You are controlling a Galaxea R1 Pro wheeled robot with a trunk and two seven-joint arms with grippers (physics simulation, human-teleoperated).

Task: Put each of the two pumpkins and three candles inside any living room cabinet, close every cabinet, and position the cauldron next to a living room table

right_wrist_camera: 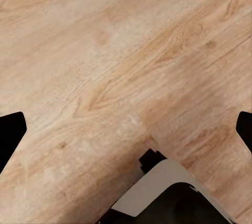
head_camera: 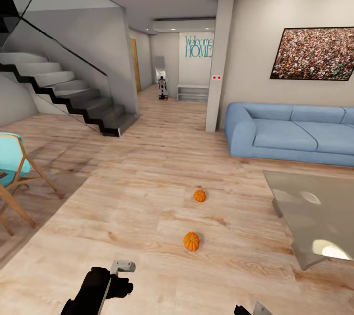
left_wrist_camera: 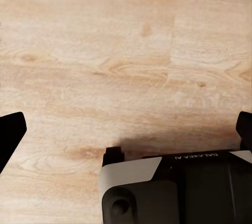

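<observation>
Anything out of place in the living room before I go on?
Yes: two pumpkins lie on the bare wood floor, the near one ahead of the robot, the far one beyond it, both left of the coffee table. Nothing looks spilled or damaged.

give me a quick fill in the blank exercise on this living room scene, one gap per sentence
1. The two small orange ribbed pumpkins, near and far, both lie on the wooden ____.
2. The long upholstered sofa against the wall is ____ in colour.
3. The glossy grey-beige coffee table stands to the ____ of the pumpkins in the head view.
4. The fingers of the left end effector stand wide apart with ____ between them.

Missing words: floor; blue; right; nothing
</observation>
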